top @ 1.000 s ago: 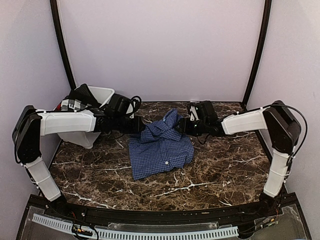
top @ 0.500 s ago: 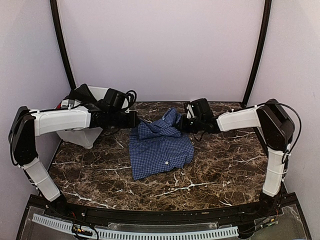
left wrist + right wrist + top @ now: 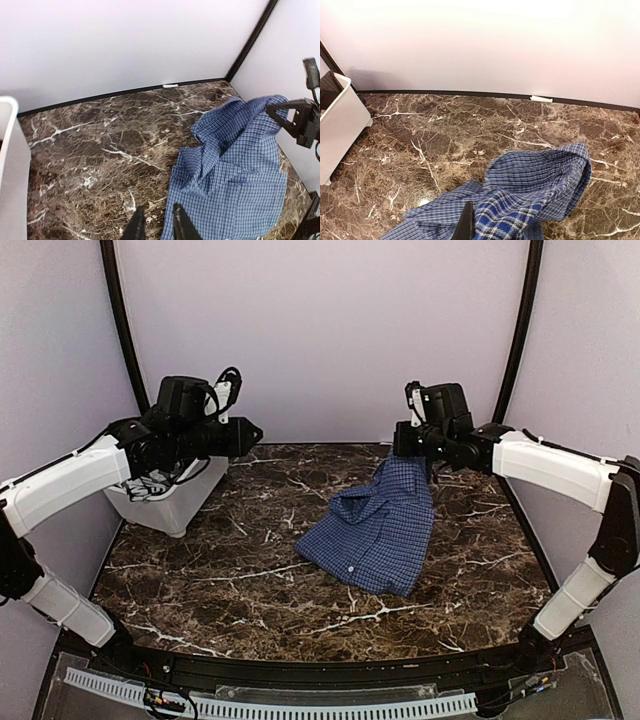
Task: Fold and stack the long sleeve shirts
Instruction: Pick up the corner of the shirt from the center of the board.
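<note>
While both arms were low over the marble table [image 3: 230,570] a second ago, each working at the far edge of the cloth, they have since risen and drawn apart. The right gripper [image 3: 408,448] has come up closed on the blue checked shirt [image 3: 385,530], pinching one far edge of it. In its wrist view the fabric bunches right against the one finger that shows. From that pinch the shirt hangs down and spreads away beneath the gripper, its lower part lying on the table toward the arm bases.

The left gripper [image 3: 250,432] has let go and lifted clear. It now hovers well apart from the shirt, with the white bin [image 3: 165,510] below and behind it. Its fingers stand only narrowly parted, with nothing between them.

Held at a single point, the shirt has swung and slid toward the right gripper's side and is no flatter. The fold looks barely begun. The free gripper probably needs a second edge before the cloth can be spread.
</note>
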Available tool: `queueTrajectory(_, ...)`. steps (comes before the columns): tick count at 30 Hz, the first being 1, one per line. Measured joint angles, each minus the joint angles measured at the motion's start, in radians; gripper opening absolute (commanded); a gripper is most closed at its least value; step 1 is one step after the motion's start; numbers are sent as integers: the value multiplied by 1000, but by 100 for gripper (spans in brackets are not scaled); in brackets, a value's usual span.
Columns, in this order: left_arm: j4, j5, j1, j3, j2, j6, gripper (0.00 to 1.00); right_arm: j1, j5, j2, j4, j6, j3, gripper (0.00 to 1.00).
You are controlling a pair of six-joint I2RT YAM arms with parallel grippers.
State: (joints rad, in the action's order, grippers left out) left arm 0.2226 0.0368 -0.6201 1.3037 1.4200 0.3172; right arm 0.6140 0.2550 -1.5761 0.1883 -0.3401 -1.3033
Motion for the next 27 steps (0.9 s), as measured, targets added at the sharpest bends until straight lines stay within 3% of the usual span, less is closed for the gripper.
queueTrajectory(6,-75,-122,-46,-98,44,38,51,3,-20,5,42,29,2,0)
queueTrajectory(13,-167,-215,-136,-114,294,101,63,21,-31,3,58,29,34,0)
queueTrajectory(19,-198,-228,-150,65,517,113,73,21,-31,3,61,27,54,0)
queueTrajectory(27,-206,-241,-148,306,729,114,74,21,-31,13,68,25,69,0)
